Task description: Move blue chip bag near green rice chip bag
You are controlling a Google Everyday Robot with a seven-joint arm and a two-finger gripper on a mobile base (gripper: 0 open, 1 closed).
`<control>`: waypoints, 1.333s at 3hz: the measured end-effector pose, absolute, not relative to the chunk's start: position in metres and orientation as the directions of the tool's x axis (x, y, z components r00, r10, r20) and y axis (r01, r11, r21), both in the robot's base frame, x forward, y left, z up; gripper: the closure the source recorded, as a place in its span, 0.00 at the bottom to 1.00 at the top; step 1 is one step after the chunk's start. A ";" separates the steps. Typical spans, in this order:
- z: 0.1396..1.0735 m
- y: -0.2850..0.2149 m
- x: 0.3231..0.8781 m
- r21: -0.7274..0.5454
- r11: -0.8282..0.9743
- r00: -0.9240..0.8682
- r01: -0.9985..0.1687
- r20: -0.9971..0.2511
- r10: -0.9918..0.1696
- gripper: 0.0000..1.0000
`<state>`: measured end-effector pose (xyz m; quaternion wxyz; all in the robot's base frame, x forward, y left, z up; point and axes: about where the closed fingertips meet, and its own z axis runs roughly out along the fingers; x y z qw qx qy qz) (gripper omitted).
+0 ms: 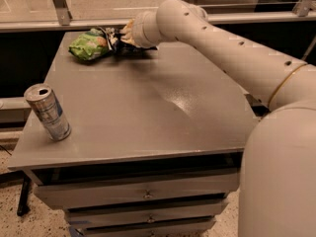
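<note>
The green rice chip bag [89,44] lies at the far left of the grey table [148,112]. My arm reaches in from the right along the far edge. My gripper [123,36] is just right of the green bag, shut on the dark blue chip bag [112,38]. The blue bag is low over the table and right next to the green bag. It is mostly hidden by the gripper and wrist; I cannot tell if it rests on the table.
A silver-blue drink can [48,112] stands upright near the front left edge of the table. Drawers [143,196] sit under the tabletop. A rail and glass [64,14] run behind the table's far edge.
</note>
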<state>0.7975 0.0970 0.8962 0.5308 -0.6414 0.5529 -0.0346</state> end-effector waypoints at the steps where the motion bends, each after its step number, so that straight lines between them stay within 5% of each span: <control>1: 0.892 0.105 0.807 -0.741 0.158 0.397 -0.653 -0.512 -0.762 0.82; 4: 0.894 0.110 0.803 -0.773 0.118 0.435 -0.623 -0.468 -0.769 0.12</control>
